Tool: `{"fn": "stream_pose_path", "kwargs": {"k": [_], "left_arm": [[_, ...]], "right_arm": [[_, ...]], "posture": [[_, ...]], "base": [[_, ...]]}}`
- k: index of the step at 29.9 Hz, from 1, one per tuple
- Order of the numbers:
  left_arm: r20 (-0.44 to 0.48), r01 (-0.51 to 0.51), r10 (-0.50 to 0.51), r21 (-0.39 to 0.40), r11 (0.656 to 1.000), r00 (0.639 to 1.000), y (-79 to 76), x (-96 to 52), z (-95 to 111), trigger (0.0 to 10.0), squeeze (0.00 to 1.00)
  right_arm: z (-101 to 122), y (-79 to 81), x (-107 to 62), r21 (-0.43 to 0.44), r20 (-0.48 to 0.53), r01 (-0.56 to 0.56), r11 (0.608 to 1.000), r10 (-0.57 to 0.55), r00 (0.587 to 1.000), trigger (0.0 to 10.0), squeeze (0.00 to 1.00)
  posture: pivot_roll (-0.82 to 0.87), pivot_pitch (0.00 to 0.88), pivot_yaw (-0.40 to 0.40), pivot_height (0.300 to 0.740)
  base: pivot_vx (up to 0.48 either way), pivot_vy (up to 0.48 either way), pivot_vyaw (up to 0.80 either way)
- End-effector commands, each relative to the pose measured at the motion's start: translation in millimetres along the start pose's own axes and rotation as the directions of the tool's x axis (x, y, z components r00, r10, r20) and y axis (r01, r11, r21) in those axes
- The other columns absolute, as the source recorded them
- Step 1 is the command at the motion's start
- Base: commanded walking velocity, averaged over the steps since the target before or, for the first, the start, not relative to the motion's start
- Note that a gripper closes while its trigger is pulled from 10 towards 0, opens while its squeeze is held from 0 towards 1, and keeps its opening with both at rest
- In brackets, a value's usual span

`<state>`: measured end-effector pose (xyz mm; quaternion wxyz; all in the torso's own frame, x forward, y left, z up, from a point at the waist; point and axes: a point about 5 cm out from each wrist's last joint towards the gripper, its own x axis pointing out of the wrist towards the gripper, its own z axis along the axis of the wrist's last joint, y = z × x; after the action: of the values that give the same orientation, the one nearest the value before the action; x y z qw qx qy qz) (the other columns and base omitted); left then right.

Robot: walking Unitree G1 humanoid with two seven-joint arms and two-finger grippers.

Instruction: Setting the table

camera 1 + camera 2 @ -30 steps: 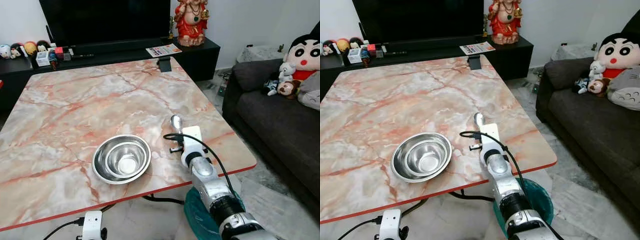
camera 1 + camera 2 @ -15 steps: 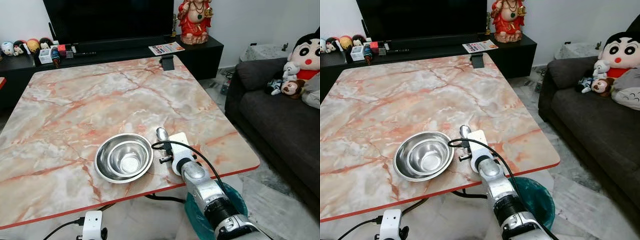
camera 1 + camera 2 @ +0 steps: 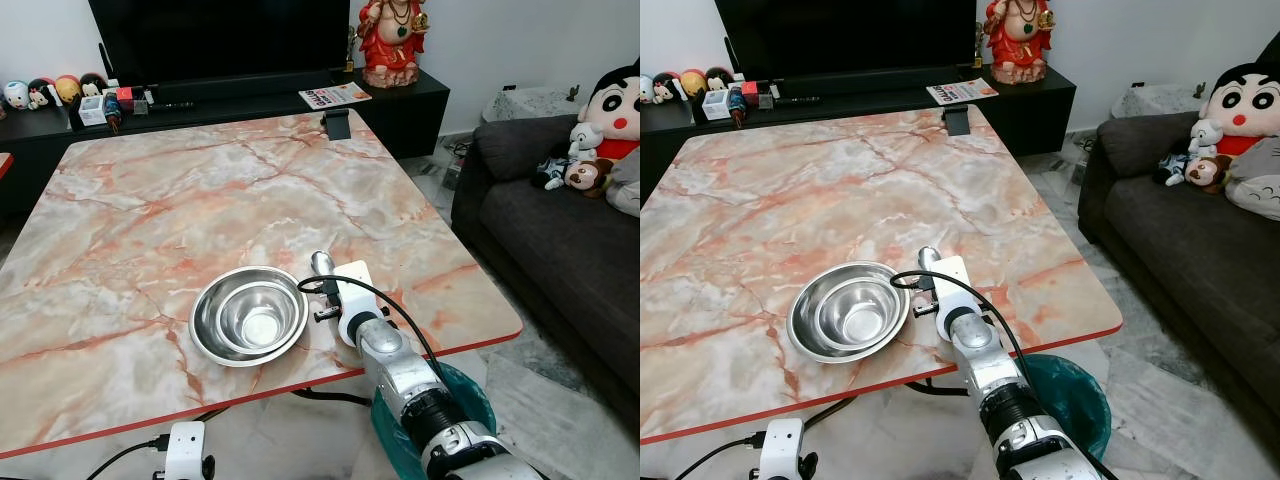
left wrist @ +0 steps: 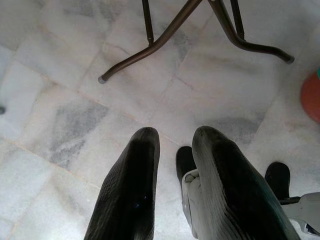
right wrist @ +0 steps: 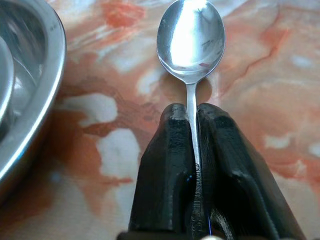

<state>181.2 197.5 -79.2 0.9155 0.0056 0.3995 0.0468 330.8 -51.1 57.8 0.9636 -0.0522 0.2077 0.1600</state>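
A steel bowl (image 3: 248,315) with a smaller one nested inside sits near the front edge of the marble table (image 3: 200,190). My right gripper (image 5: 191,112) is shut on the handle of a metal spoon (image 5: 191,37). The spoon (image 3: 322,264) is low over the table just right of the bowl, its head pointing away from me. The bowl's rim (image 5: 30,85) lies close beside the spoon. My left gripper (image 4: 172,137) hangs idle over the tiled floor, its fingers a little apart with nothing between them.
A small black object (image 3: 338,124) stands at the table's far edge. A dark sofa (image 3: 560,230) with plush toys is on the right, and a teal bin (image 3: 470,392) sits under the table's near right corner. A white device (image 3: 185,450) and table legs (image 4: 165,37) are on the floor.
My right gripper has carried the spoon to the left, from well right of the bowl to just beside its rim. The head camera has shifted slightly.
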Motion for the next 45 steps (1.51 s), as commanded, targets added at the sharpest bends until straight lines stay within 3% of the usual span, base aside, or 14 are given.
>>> {"fn": "stream_pose_path", "kwargs": {"k": [1, 24, 25, 27, 28, 29, 30, 36, 38, 39, 42, 43, 44, 45], "left_arm": [[-0.012, 0.003, -0.003, 0.025, 1.0, 1.0, 2.1, 0.0, -0.7, 10.0, 0.0], [-0.017, 0.002, -0.002, 0.026, 1.0, 1.0, 1.3, -0.2, -2.0, 10.0, 0.0], [-0.017, 0.002, -0.001, 0.027, 1.0, 1.0, 1.5, -0.3, -2.2, 10.0, 0.0], [-0.018, 0.001, -0.001, 0.027, 1.0, 1.0, 1.7, -0.3, -2.3, 10.0, 0.0], [-0.017, 0.0, 0.0, 0.028, 1.0, 1.0, 2.1, -0.4, -2.2, 10.0, 0.0], [-0.017, 0.0, 0.0, 0.028, 1.0, 1.0, 2.1, -0.4, -2.1, 10.0, 0.0], [-0.017, 0.001, 0.0, 0.029, 1.0, 1.0, 2.0, -0.4, -2.2, 10.0, 0.0], [-0.015, 0.0, 0.0, 0.029, 1.0, 1.0, 2.1, -0.2, -1.5, 10.0, 0.0], [-0.015, 0.0, 0.0, 0.029, 1.0, 1.0, 2.2, -0.2, -1.6, 10.0, 0.0], [-0.015, 0.0, 0.0, 0.03, 1.0, 1.0, 2.1, -0.2, -1.5, 10.0, 0.0], [-0.015, 0.0, 0.0, 0.029, 1.0, 1.0, 2.1, -0.2, -1.5, 10.0, 0.0], [-0.016, 0.0, 0.001, 0.029, 1.0, 1.0, 2.1, -0.2, -1.6, 10.0, 0.0], [-0.016, 0.0, 0.001, 0.029, 1.0, 1.0, 2.0, -0.2, -1.6, 10.0, 0.0], [-0.016, 0.0, 0.0, 0.029, 1.0, 1.0, 2.0, -0.2, -1.7, 10.0, 0.0]], "right_arm": [[5.0, 0.5, 1.3, 0.011, 0.016, 0.004, 1.0, -0.004, 1.0, 10.0, 0.0], [-5.0, -5.2, 2.7, -0.009, -0.004, -0.011, 1.0, 0.01, 1.0, 10.0, 0.02], [-5.1, -5.6, 2.8, -0.008, -0.004, -0.009, 1.0, 0.009, 1.0, 10.0, 0.77], [-5.1, -5.8, 2.8, -0.007, -0.004, -0.007, 1.0, 0.007, 1.0, 10.0, 0.77], [-5.2, -6.0, 2.8, -0.014, -0.005, -0.004, 1.0, 0.004, 1.0, 10.0, 0.67], [-5.3, -6.1, 2.8, -0.015, -0.006, -0.003, 1.0, 0.003, 1.0, 10.0, 0.45], [-5.5, -6.1, 2.8, -0.015, -0.006, -0.003, 1.0, 0.003, 1.0, 10.0, 0.0], [-5.7, -6.0, 3.0, -0.01, -0.005, -0.003, 1.0, 0.003, 1.0, 10.0, 0.0], [-5.6, -5.8, 3.1, -0.006, -0.004, -0.006, 1.0, 0.006, 1.0, 10.0, 0.07], [-5.5, -5.6, 3.2, -0.004, -0.002, -0.008, 1.0, 0.008, 1.0, 10.0, 1.0], [-5.0, -5.9, 3.2, -0.006, 0.001, -0.005, 1.0, 0.005, 1.0, 10.0, 1.0], [-4.3, -6.0, 3.2, -0.006, 0.005, -0.003, 1.0, 0.003, 1.0, 10.0, 0.89], [-2.2, -5.5, 3.3, -0.006, 0.02, -0.004, 1.0, 0.004, 1.0, 10.0, 0.0], [-0.6, -5.1, 3.4, -0.005, 0.03, -0.005, 1.0, 0.006, 1.0, 10.0, 0.0]], "posture": [[0.0, 0.0, 0.02, 0.74], [0.01, 0.0, 0.019, 0.74], [0.01, 0.0, 0.019, 0.74], [0.01, 0.0, 0.019, 0.74], [0.01, 0.0, 0.02, 0.74], [0.01, 0.0, 0.02, 0.74], [0.01, 0.0, 0.018, 0.74], [0.01, 0.0, 0.019, 0.74], [0.01, 0.0, 0.018, 0.74], [0.01, 0.0, 0.018, 0.74], [0.01, 0.0, 0.017, 0.74], [0.01, 0.0, 0.017, 0.74], [0.01, 0.0, 0.019, 0.74], [0.01, 0.0, 0.019, 0.74]], "base": [[0.0, 0.0, 0.0], [0.0, 0.0, 0.0], [0.0, 0.0, 0.0], [0.0, 0.0, 0.0], [0.0, 0.0, 0.0], [0.0, 0.0, 0.0], [0.0, 0.0, 0.0], [0.0, 0.0, 0.0], [0.0, 0.0, 0.0], [0.0, 0.0, 0.0], [0.0, 0.0, 0.0], [0.0, 0.0, 0.0], [0.0, 0.0, 0.0], [0.0, 0.0, 0.0]]}}
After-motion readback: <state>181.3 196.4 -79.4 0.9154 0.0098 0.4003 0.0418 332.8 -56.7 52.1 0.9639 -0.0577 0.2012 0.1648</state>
